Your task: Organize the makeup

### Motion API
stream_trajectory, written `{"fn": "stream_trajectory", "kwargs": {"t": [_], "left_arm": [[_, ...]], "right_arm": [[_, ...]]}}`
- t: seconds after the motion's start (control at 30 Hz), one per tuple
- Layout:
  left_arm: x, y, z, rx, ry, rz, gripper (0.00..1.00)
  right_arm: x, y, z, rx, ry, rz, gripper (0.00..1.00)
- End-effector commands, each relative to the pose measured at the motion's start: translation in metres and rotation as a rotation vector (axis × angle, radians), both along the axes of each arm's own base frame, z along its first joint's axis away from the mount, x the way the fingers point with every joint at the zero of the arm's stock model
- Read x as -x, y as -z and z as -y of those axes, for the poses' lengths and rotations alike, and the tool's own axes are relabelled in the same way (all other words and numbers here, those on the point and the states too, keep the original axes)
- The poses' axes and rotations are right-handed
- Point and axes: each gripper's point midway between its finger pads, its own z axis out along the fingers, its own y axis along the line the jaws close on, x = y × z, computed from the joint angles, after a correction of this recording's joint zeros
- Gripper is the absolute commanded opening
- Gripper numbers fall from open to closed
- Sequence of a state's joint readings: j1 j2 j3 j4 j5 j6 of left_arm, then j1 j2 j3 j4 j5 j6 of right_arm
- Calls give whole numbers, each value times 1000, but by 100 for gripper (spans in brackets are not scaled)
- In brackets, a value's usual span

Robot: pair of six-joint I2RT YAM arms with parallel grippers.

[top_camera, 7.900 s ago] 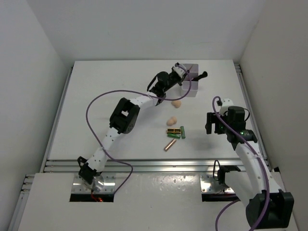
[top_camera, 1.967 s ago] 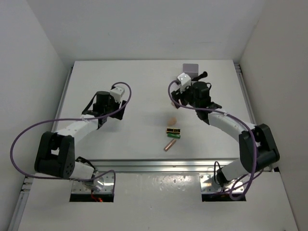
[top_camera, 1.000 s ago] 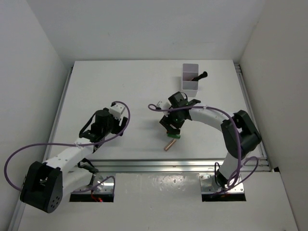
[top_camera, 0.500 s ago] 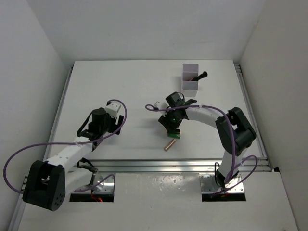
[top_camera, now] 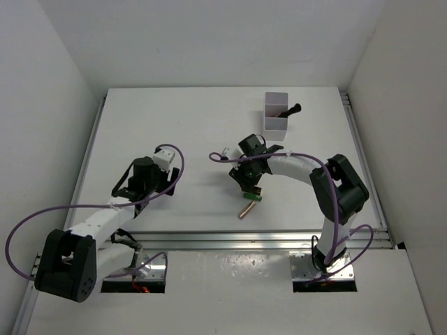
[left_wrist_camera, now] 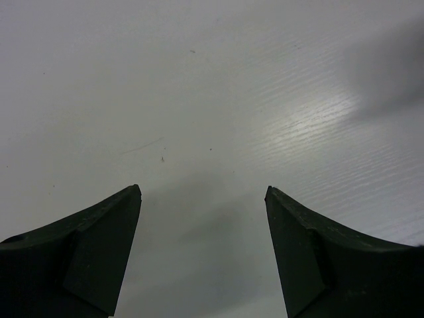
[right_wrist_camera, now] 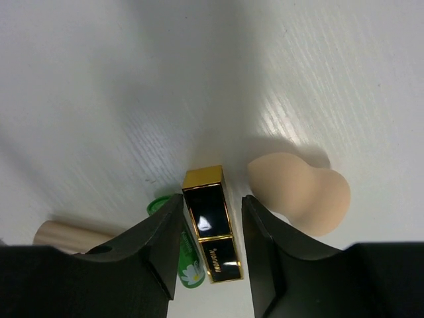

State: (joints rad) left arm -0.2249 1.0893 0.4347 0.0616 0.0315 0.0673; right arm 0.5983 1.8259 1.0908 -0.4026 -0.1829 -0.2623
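In the right wrist view a gold-black tube (right_wrist_camera: 211, 228) lies on the table between the fingers of my right gripper (right_wrist_camera: 212, 197). The left finger is against the tube and a thin gap shows at the right finger. A green tube (right_wrist_camera: 189, 265) lies beside it under the left finger, a copper tube (right_wrist_camera: 66, 235) further left, and a peach sponge (right_wrist_camera: 301, 192) to the right. From above, my right gripper (top_camera: 249, 183) hides the gold-black tube; the green tube (top_camera: 252, 198) and copper tube (top_camera: 244, 210) show below it. My left gripper (left_wrist_camera: 203, 192) hangs open over bare table.
A white two-compartment box (top_camera: 276, 125) stands at the back right with a black brush (top_camera: 290, 109) sticking out of it. My left gripper (top_camera: 170, 183) is at the left middle of the table, far from the tubes.
My right gripper's jaws have narrowed around the gold-black tube after the arm moved far to the left and down. The left arm has moved far to the left, away from the box.
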Motion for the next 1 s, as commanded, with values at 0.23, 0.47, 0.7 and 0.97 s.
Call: {"fn": "stream_trajectory", "kwargs": {"t": [0.23,0.47,0.7,0.97], "left_arm": [[-16,-21,2,25,4,51,82],[-17,-21,-3,20,-13,52,82],[-16,-21,-1,27,-5,60,82],[-12,-18,-4,22,-13,59,82]], "right_arm": [[-7,10,4,67,-50,20,41],[-6,11,-1,46,-54,-7,27],[-29,-7,-18,-3,-52,69,8],[-61,-120,-63,-336,11,307,0]]}}
